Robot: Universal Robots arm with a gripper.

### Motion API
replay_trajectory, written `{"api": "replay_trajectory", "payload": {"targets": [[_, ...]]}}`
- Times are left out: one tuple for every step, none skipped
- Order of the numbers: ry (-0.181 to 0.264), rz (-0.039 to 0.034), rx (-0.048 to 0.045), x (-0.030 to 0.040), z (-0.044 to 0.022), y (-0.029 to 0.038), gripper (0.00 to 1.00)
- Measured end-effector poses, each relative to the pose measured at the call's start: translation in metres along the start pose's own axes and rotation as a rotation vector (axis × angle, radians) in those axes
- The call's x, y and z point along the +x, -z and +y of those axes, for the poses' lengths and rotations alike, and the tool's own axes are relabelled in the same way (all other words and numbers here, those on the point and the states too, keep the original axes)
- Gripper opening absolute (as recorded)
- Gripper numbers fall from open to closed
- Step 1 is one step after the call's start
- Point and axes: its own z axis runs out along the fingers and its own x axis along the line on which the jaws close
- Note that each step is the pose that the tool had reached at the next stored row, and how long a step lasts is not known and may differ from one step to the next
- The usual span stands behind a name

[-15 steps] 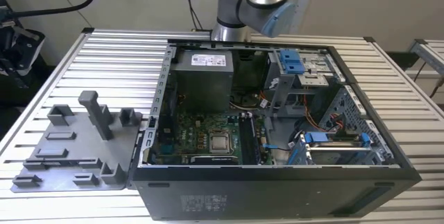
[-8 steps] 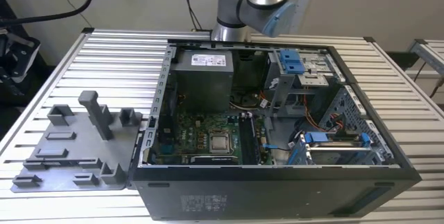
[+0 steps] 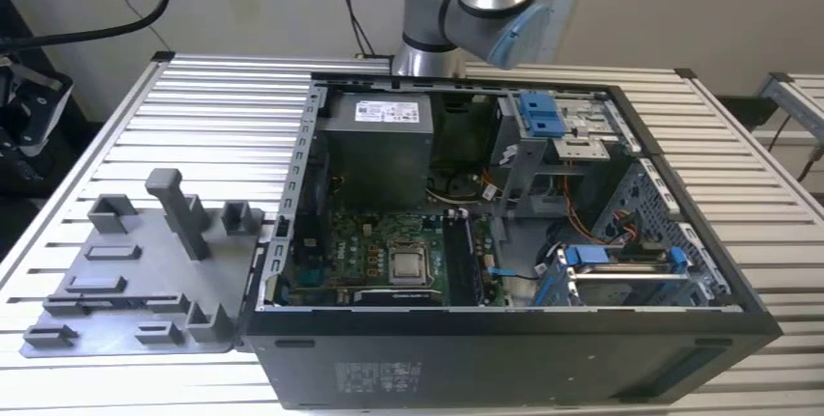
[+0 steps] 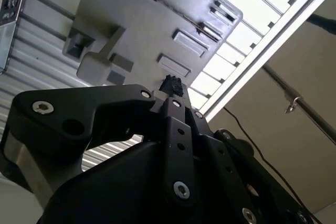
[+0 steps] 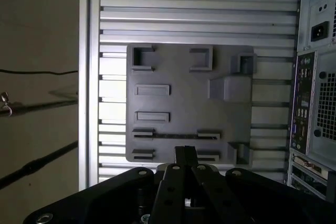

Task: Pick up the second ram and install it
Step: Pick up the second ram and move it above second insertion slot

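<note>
**A:** Jaws?
**B:** Clenched. In the first wrist view the gripper (image 5: 185,153) has both fingers (image 5: 180,156) pressed together. There's only a seam between them and nothing pinched. In the second wrist view the gripper (image 4: 170,85) ends in one dark tip.

**A:** Ram?
**B:** The ram (image 5: 176,136) lies edge-on in the gray tray (image 5: 178,98). It's a thin dark strip bridging two slotted holders, not gripped.

**A:** Touching it?
**B:** No contact seen. The tips sit over the tray, just beside the strip, above the neighbouring pair of holders. They're well above the tray.

**A:** Where's the tray?
**B:** On the slatted table (image 3: 219,97), at the exterior view's left. The tray (image 3: 129,281) is just beside the open case (image 3: 515,363), by the case's near left corner.

**A:** Case?
**B:** It's lying on its side with the top open and the board (image 3: 386,262) facing up. The arm (image 3: 470,11) rises at the far side of the table, behind the case.
</note>
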Motion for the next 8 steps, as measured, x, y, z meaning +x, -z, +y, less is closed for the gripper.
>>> {"api": "replay_trajectory", "payload": {"targets": [[0.0, 0.0, 0.0, 0.0, 0.0, 0.0, 0.11], [0.0, 0.0, 0.0, 0.0, -0.0001, 0.0, 0.11], [0.0, 0.0, 0.0, 0.0, -0.0001, 0.0, 0.11], [0.0, 0.0, 0.0, 0.0, -0.0002, 0.0, 0.11], [0.0, 0.0, 0.0, 0.0, -0.0002, 0.0, 0.11], [0.0, 0.0, 0.0, 0.0, -0.0002, 0.0, 0.11], [0.001, 0.0, 0.0, 0.0, -0.0002, 0.0, 0.11], [0.002, 0.0, 0.0, 0.0, -0.0002, 0.0, 0.11]]}}
